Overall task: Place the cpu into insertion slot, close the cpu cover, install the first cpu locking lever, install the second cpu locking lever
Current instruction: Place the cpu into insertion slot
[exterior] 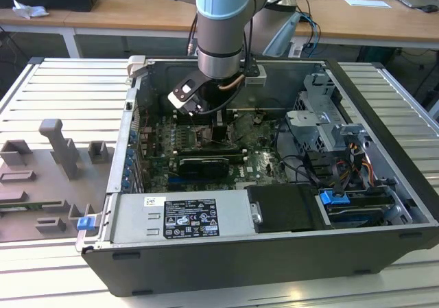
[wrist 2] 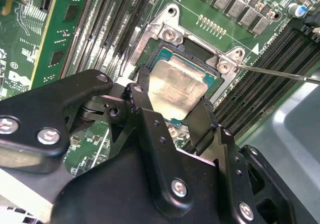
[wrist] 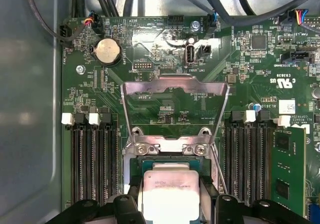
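The cpu [wrist 2: 177, 87], a pale silvery square chip, lies flat in or just over the insertion slot [wrist 2: 196, 45], and both wrist views show it. My gripper [wrist 2: 172, 103] is shut on it, one black finger [wrist 2: 141, 92] against each of two opposite edges. The cpu [wrist: 167, 191] and gripper [wrist: 170, 206] sit below the cpu cover [wrist: 175, 88], a silvery frame that stands raised and open on its hinge beside the slot [wrist: 165, 160]. A thin wire locking lever [wrist 2: 280, 73] sticks out unlatched from the socket corner. In the exterior view the gripper [exterior: 206, 126] reaches down into the open computer case.
Long black memory slots [wrist: 92, 169] flank the socket on both sides. A green card [wrist: 287, 169] stands beside one bank. In the exterior view a black expansion card [exterior: 202, 164], a drive cage [exterior: 319, 126], cables [exterior: 343, 174] and case walls [exterior: 206, 267] surround the arm. A grey fixture tray [exterior: 48, 178] lies left of the case.
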Controlling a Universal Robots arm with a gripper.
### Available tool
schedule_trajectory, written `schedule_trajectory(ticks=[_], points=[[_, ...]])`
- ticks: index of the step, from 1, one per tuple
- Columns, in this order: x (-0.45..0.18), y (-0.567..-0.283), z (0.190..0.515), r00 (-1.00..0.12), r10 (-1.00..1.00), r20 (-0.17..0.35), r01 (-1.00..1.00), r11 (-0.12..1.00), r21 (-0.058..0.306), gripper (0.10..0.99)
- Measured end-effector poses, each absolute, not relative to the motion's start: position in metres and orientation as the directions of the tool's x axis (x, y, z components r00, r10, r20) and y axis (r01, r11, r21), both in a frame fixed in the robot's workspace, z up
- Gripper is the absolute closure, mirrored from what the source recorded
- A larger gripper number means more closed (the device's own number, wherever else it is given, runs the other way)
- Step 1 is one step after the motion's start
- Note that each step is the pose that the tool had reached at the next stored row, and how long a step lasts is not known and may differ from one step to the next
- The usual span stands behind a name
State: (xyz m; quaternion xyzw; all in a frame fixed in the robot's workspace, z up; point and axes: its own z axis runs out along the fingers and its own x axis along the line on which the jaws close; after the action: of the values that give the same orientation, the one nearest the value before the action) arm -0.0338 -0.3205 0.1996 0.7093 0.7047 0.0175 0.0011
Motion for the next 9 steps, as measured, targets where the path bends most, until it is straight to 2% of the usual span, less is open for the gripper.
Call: schedule_trajectory(ticks=[9], points=[[-0.0337, -0.3204, 0.1993, 0.006, 1.000, 0.023, 1.000, -0.007, 0.026, 0.545]])
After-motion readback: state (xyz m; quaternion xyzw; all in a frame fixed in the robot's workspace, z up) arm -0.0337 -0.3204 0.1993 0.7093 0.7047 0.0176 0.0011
